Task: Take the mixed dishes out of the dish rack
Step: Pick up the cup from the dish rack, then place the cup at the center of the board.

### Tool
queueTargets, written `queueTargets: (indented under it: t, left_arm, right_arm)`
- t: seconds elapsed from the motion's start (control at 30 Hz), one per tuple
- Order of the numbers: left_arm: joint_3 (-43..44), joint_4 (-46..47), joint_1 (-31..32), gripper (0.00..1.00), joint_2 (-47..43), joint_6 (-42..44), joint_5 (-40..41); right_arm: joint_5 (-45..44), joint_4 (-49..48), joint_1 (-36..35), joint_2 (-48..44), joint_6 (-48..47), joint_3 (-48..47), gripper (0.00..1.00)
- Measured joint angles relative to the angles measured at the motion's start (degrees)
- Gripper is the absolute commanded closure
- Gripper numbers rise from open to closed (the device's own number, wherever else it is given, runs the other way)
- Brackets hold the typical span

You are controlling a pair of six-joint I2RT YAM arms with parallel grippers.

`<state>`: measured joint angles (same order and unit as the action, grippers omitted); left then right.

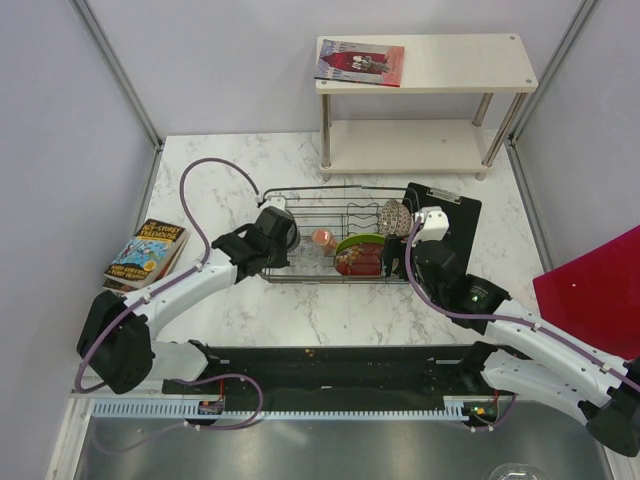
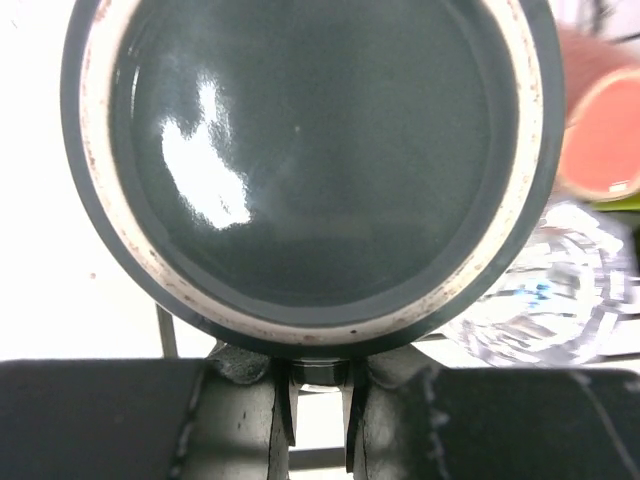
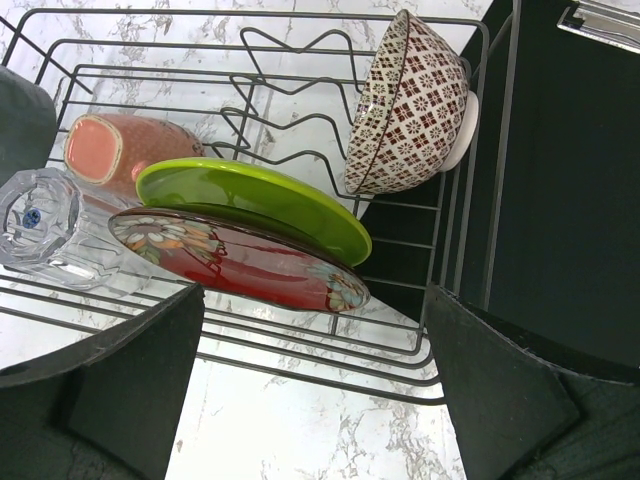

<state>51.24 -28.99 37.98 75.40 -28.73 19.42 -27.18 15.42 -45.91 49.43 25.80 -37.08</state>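
The dish rack (image 1: 300, 205) stands mid-table. In it the lime-green plate (image 3: 260, 205) leans over the red patterned dish (image 3: 240, 262). The patterned bowl (image 3: 410, 105) stands on edge at the right end. The pink cup (image 3: 115, 150) lies on its side. The dark green-black cup (image 2: 310, 150) is at the left end and fills the left wrist view. My left gripper (image 2: 318, 388) is shut on its handle. My right gripper (image 3: 315, 330) is open and empty, just to the right of the red dish. In the top view it (image 1: 420, 240) sits at the rack's right end.
A clear glass (image 3: 40, 225) lies in the rack beside the pink cup. A black clipboard board (image 1: 462, 225) lies under the rack's right end. Books (image 1: 148, 252) lie at the left edge. A white shelf (image 1: 440, 145) stands behind, and a red panel (image 1: 595, 290) is at the right.
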Motion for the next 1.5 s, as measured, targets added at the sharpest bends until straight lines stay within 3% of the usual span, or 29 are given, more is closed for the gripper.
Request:
queueTargets:
  t: [0.37,0.5,0.6,0.67,0.73,0.8,0.9,1.1,1.27,1.5]
  left_arm:
    - [11.5,-5.1,-0.1,0.98,-6.6,4.7,-3.4]
    - [16.0,-3.7,-0.5,0.98,-9.2,7.2,-11.4]
    - [15.5,-0.4,-2.6,0.98,-11.4,6.9,-22.3]
    - [12.2,4.8,-5.3,0.98,-13.9,4.2,-30.4]
    - [5.7,13.5,-10.2,0.98,-17.6,-0.8,-38.8]
    - [-1.0,23.4,-15.1,0.98,-20.1,-8.0,-46.1]
    - [-8.7,42.8,-18.8,0.98,-18.1,-22.1,-54.8]
    - [-12.8,80.4,-18.6,0.98,-4.0,-49.1,-65.1]
    - [-13.4,92.2,-18.6,0.98,-0.1,-61.7,-67.2]
    - [-14.0,98.5,-18.6,0.98,-1.4,-65.7,-70.1]
  right_arm:
    - [-1.2,1.0,0.0,-0.5,-0.3,-1.4,0.02]
    - [-3.0,0.8,0.0,-1.0,-1.6,-2.5,0.02]
    - [-3.6,0.9,0.0,-1.1,-2.0,-3.1,0.02]
    - [-2.8,1.0,0.0,-1.1,-2.1,-4.1,0.04]
    - [-1.7,0.9,0.0,-1.2,-2.0,-5.4,0.19]
    - [-1.2,-0.1,0.0,-2.1,-1.5,-6.1,0.24]
    - [-0.6,-2.0,0.0,-4.7,-0.2,-6.1,0.24]
    - [7.2,-9.8,0.0,-7.1,2.3,-6.1,0.11]
    - [14.8,-17.6,0.0,-5.7,4.5,-6.1,0.09]
    - [19.6,-27.8,0.0,-0.3,6.4,-6.5,0.10]
